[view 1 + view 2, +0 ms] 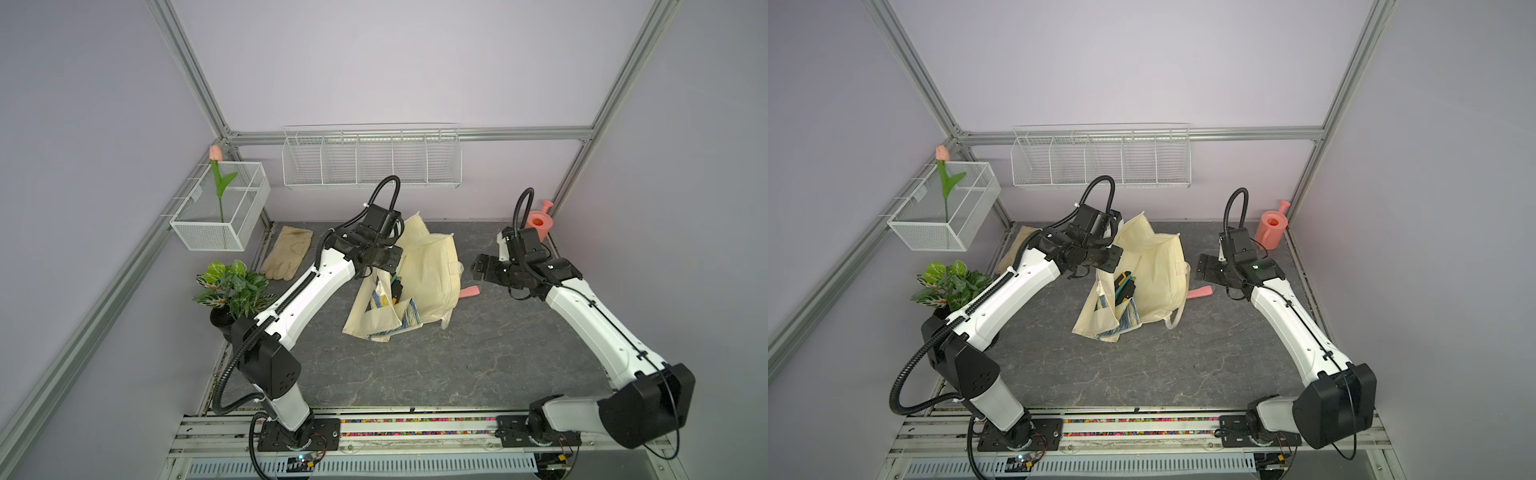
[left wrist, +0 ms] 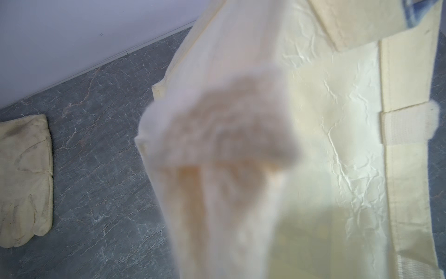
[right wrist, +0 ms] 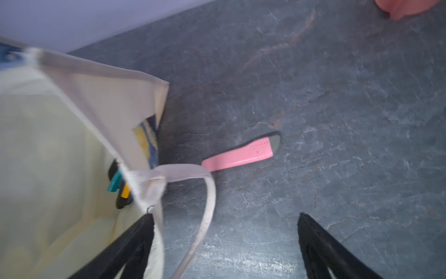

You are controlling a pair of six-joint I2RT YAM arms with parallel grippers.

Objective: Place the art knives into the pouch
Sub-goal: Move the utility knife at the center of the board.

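1. Pouch [image 1: 432, 270] [image 1: 1156, 266]: a cream bag slumped on the table [image 1: 415, 374]. Its mouth gapes upward and its printed panel [image 1: 409, 322] is folded at one end.
2. Art knife [image 1: 397, 287] [image 1: 1124, 286]: the pink tool, lying on the table outside the pouch. The right wrist view shows a dark tool with teal and yellow parts tucked behind the pouch's seam. It may be one tool or two lying together; the views are too coarse to tell.
3. Long axis of the knife: runs from the strap of the pouch outward over the table.
4. Left fingers [image 1: 392, 254]: clenched on the rim of the pouch and holding it up. This arm is the farther one from the knife. The left wrist view shows blurred cloth [image 2: 217, 145] close to the lens.
5. Right fingers [image 1: 481, 266] [image 3: 321, 248]: spread wide and empty. They are outside the pouch, near the side wall opposite the lifted rim, on the same side of that wall as the knife.
6. Knife's place [image 1: 469, 291] [image 3: 241, 154]: flat on the table just beside the pouch, between the pouch and the right fingers. One end passes under the pouch's strap [image 3: 208, 193].
7. Judgement: the knife is not yet placed. The step left is for the right fingers to grasp it and put it well inside the mouth.
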